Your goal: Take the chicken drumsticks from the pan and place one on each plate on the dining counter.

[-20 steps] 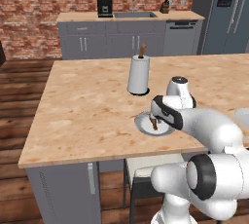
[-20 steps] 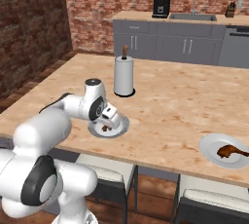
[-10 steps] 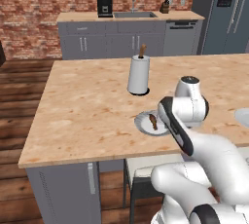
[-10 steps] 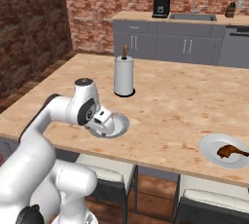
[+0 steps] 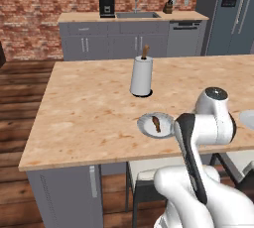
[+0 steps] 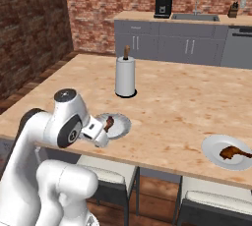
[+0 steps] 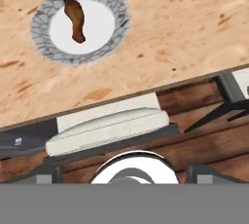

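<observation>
Two light-grey plates lie on the dining counter. The near plate holds one reddish-brown drumstick. The far plate near the counter's right front holds the other drumstick; its rim shows at the right edge of the left base view. My gripper hangs just off the counter's front edge, beside the near plate and clear of it. Its fingertips stand wide apart, open and with nothing in them. The pan is out of view.
An upright white paper towel roll stands on the counter behind the near plate. A white-cushioned stool sits under the counter's front edge below my hand. Grey cabinets, a sink and a coffee maker line the brick back wall.
My arm has drawn back from above the near plate toward the counter's front edge and folded in toward the base. The drumstick stays lying on that plate.
</observation>
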